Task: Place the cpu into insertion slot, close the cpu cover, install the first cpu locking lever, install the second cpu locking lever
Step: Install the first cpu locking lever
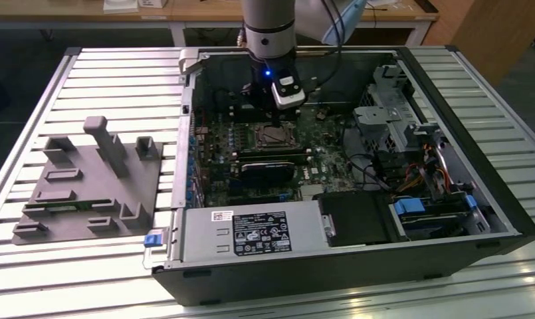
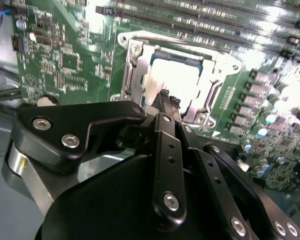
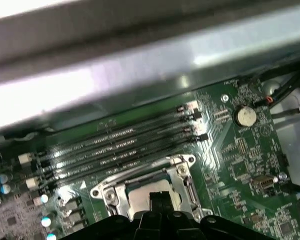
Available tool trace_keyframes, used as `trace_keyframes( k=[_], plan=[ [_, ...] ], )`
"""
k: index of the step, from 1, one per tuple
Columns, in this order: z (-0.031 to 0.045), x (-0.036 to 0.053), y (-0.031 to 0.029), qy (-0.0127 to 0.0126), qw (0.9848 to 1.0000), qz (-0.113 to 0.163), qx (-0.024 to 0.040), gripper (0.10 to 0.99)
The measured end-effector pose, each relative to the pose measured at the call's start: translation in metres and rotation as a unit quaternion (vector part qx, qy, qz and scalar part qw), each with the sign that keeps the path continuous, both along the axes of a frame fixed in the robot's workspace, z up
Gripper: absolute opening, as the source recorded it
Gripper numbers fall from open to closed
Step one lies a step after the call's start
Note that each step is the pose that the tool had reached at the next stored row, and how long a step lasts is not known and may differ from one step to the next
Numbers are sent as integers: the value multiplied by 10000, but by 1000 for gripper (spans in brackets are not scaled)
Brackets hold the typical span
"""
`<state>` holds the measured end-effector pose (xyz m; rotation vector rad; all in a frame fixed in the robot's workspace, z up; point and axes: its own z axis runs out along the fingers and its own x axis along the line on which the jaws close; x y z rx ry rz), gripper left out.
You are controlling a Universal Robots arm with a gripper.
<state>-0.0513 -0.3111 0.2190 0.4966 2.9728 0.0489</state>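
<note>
The cpu (image 2: 177,75) lies flat in the insertion slot (image 1: 274,136) on the green board, its pale face showing. The silver cpu cover (image 2: 135,75) lies down around it, framing the chip through its window; it also appears in the first wrist view (image 3: 115,192). A thin wire lever (image 2: 160,39) runs along one side of the socket. My gripper (image 2: 168,97) hangs just above the socket's edge, fingers together with nothing between them. In the exterior view the gripper (image 1: 280,118) stands over the socket inside the open computer case.
Long black memory slots (image 3: 115,145) run beside the socket, and a coin battery (image 3: 246,116) sits farther along the board. A black card (image 1: 267,169), the power supply (image 1: 249,232) and drive bays (image 1: 427,206) fill the case. A grey fixture plate (image 1: 90,179) lies at the exterior view's left.
</note>
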Motion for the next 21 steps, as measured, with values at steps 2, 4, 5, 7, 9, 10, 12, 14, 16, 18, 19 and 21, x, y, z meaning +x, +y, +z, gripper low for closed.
trace_keyframes(
  k=[2,4,5,7,9,10,12,14,16,18,19,21],
  plan=[
    [1,0,-40,1,10000,1,-1,106],
    [0,0,-80,0,10000,1,0,106],
    [0,0,-97,0,10000,1,0,106],
    [1,0,-126,1,10000,0,0,106],
    [0,0,-138,0,10000,1,1,106],
    [0,0,-138,0,10000,0,0,106],
    [12,0,-139,1,10000,0,-1,106],
    [32,0,-139,0,10000,0,0,106],
    [58,0,-139,0,10000,0,-1,106],
    [79,0,-139,0,10000,0,0,106],
    [81,0,-139,0,10000,0,0,106],
    [81,0,-139,-1,10000,0,1,106]
  ],
)
